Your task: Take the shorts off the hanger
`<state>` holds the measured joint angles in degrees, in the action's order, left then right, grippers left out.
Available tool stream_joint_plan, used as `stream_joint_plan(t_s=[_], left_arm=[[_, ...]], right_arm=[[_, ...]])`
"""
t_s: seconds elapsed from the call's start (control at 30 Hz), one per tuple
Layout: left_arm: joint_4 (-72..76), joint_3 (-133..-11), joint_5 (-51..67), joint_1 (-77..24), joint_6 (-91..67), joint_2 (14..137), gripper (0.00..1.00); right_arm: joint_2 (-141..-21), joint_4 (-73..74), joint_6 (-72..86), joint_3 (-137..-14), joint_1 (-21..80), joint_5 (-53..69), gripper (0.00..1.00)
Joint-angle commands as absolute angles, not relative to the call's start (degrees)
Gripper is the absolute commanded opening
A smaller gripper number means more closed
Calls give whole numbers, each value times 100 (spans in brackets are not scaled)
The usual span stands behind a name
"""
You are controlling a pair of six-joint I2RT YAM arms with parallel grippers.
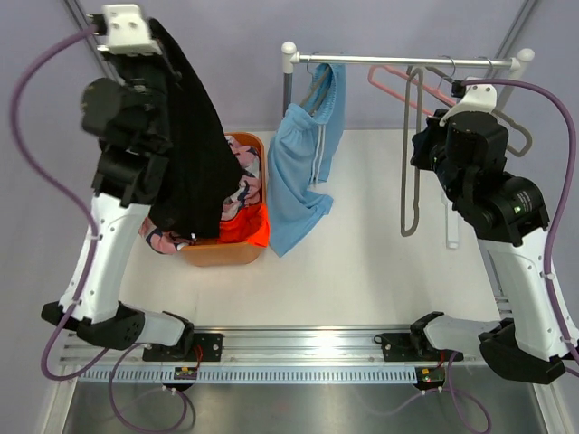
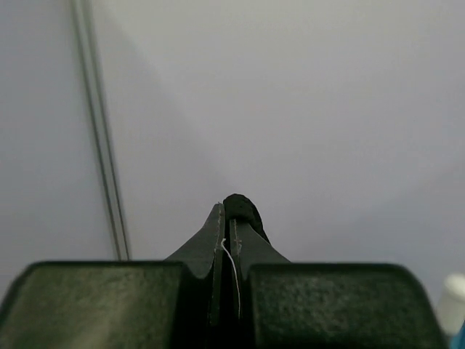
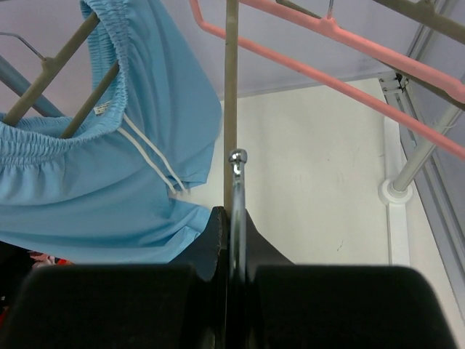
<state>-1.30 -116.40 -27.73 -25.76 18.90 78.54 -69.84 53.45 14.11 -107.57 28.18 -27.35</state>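
My left gripper (image 1: 161, 38) is raised high and shut on the top edge of the black shorts (image 1: 194, 154), which hang down over the orange basket (image 1: 222, 254). The left wrist view shows black fabric (image 2: 243, 211) pinched between the jaws. The pink patterned shorts (image 1: 244, 176) and the orange shorts (image 1: 255, 232) lie in the basket. The light blue shorts (image 1: 303, 172) with drawstring hang on a hanger on the rail (image 1: 407, 61), and also show in the right wrist view (image 3: 109, 174). My right gripper (image 3: 234, 218) is shut on the metal hook (image 3: 236, 182) of an empty grey hanger (image 1: 409, 163).
A bare pink hanger (image 1: 398, 90) hangs on the rail and also shows in the right wrist view (image 3: 327, 33). The rack's posts stand at the back middle (image 1: 288, 86) and back right (image 3: 407, 174). The rail track (image 1: 298, 348) runs along the near edge.
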Motion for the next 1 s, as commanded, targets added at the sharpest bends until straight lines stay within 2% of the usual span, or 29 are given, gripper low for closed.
stream_joint_plan(t_s=[0.0,0.13,0.23,0.33,0.47,0.6,0.63,0.7,0.73,0.77,0.8,0.83,0.9,0.93,0.97], left_arm=[[-228,-10526,-1900,-2172,467,7840,0],[-403,-9557,-1635,-2136,-208,7962,0],[-939,-9012,-2248,-2092,-1032,8121,0],[-1300,-8308,-2320,-1969,-2131,8060,0],[-758,-6291,-1945,-1829,-3504,7796,0],[-300,-5346,-1398,-1758,-4209,7822,0],[-212,-5231,-1293,-1758,-4340,7822,5],[-44,-5046,-1029,-1758,-4412,7700,22],[-44,-5036,-959,-1749,-4412,7638,16],[121,-5019,-810,-1758,-4395,7551,16],[123,-5019,-765,-1749,-4377,7376,21],[62,-5123,-756,-1749,-4351,7287,35],[-174,-5264,-765,-1758,-4272,6989,45],[-245,-5430,-756,-1749,-4167,6883,57],[-429,-5527,-756,-1749,-4105,6786,61]], right_arm=[[-6829,5107,1389,-10609,2857,-2742,0],[-6838,5106,1424,-10538,2857,-2672,0],[-6829,5229,1406,-10591,2856,-2584,0],[-6838,5361,1354,-10661,2856,-2488,0],[-6864,5536,1161,-10731,2856,-2110,0],[-6786,5590,871,-10635,2856,-1321,0],[-6698,5572,757,-10574,2856,-1223,0],[-6627,5546,625,-10407,2856,-968,0],[-6583,5537,589,-10363,2856,-889,0],[-6566,5581,545,-10328,2856,-835,0],[-6565,5590,519,-10327,2856,-809,0],[-6548,5599,519,-10318,2865,-809,0],[-6548,5634,510,-10283,2865,-756,0],[-6557,5660,484,-10266,2857,-704,0],[-6565,5712,457,-10257,2856,-616,0]])
